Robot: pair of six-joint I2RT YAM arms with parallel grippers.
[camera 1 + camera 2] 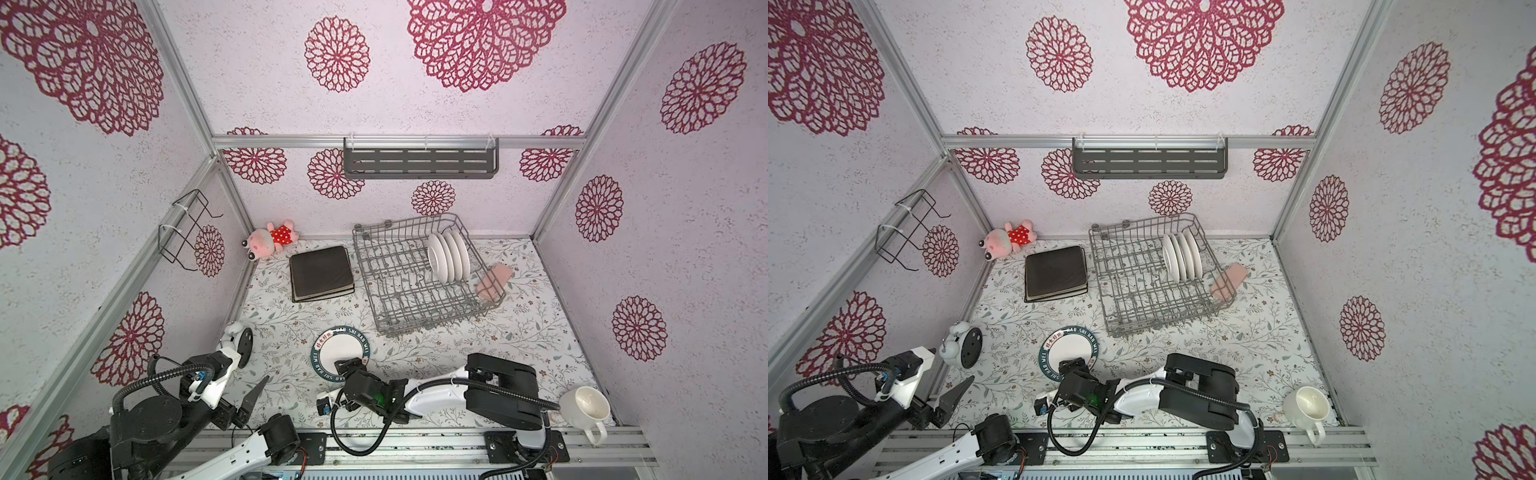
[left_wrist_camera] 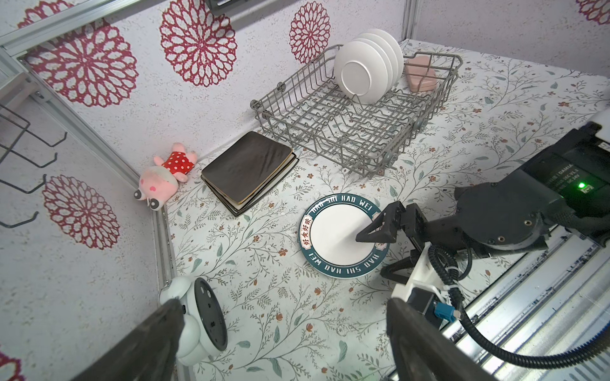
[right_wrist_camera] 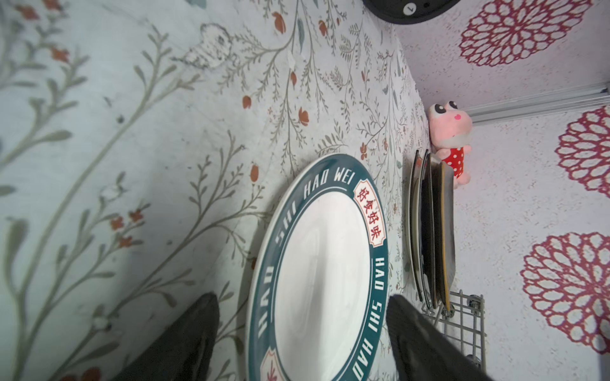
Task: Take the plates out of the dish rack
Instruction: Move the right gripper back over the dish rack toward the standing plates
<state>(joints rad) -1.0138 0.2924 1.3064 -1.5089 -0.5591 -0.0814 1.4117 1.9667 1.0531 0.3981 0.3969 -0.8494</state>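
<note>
The grey wire dish rack point(image 1: 367, 266) point(image 1: 1103, 266) point(image 2: 280, 109) stands at the back of the table. Several round white plates point(image 1: 449, 257) point(image 1: 1181, 257) point(image 2: 366, 66) stand upright in it. Left of it lies a stack of dark square plates point(image 1: 321, 272) point(image 1: 1055, 272) point(image 2: 247, 166) point(image 3: 432, 231). A round plate with a teal lettered rim point(image 1: 336, 347) point(image 1: 1069, 345) point(image 2: 333, 237) point(image 3: 323, 264) lies flat on the table. My right gripper point(image 1: 351, 365) point(image 1: 1073, 365) point(image 2: 371, 254) point(image 3: 302, 300) is open, its fingers standing apart on either side of that plate's near edge. My left gripper point(image 1: 253, 399) point(image 1: 957, 395) point(image 2: 284, 306) hangs open and empty at the front left.
A white alarm clock point(image 1: 237, 340) point(image 2: 198, 316) lies near the left wall and a pink plush frog point(image 1: 272, 239) in the back corner. A pink block point(image 1: 494, 280) leans at the rack's right end. A white mug point(image 1: 586, 407) sits front right. A slotted shelf point(image 1: 419, 162) and wire holder point(image 1: 187, 228) hang on the walls.
</note>
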